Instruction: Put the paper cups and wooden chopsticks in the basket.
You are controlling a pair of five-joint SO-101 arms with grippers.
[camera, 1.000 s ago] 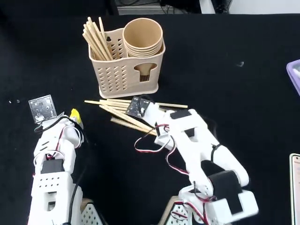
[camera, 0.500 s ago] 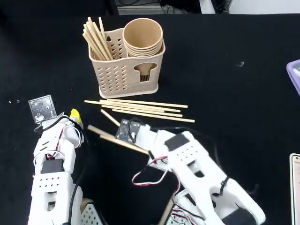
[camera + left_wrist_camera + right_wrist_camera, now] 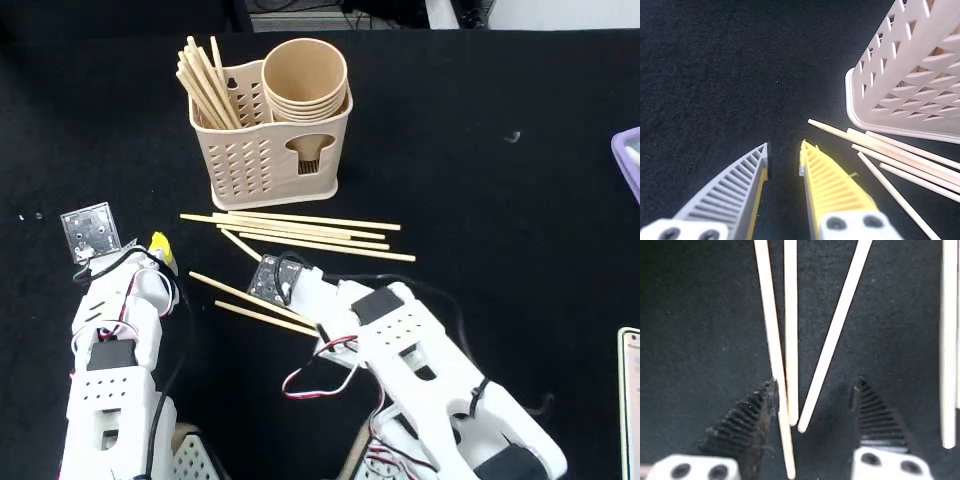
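right arm (image 3: 420,350): at the near edge of the counter (image 3: 520,230); jaws wide, empty.
nearest wooden chopsticks (image 3: 832,335): near ends between those jaws, long axis running straight out ahead, not across.
left arm (image 3: 115,330): off to the side; jaws narrowly parted, empty.
other loose chopsticks (image 3: 300,228): beyond, lying along the near edge's line.
basket (image 3: 270,165): toward the far edge, holding paper cups (image 3: 305,70).
writing: none legible.

- A beige perforated plastic basket (image 3: 262,160) holds stacked brown paper cups (image 3: 305,78) and upright wooden chopsticks (image 3: 205,82).
- Loose wooden chopsticks (image 3: 310,230) lie on the black table (image 3: 500,220) just in front of it.
- The white right arm (image 3: 400,325) hangs over three chopsticks (image 3: 235,291).
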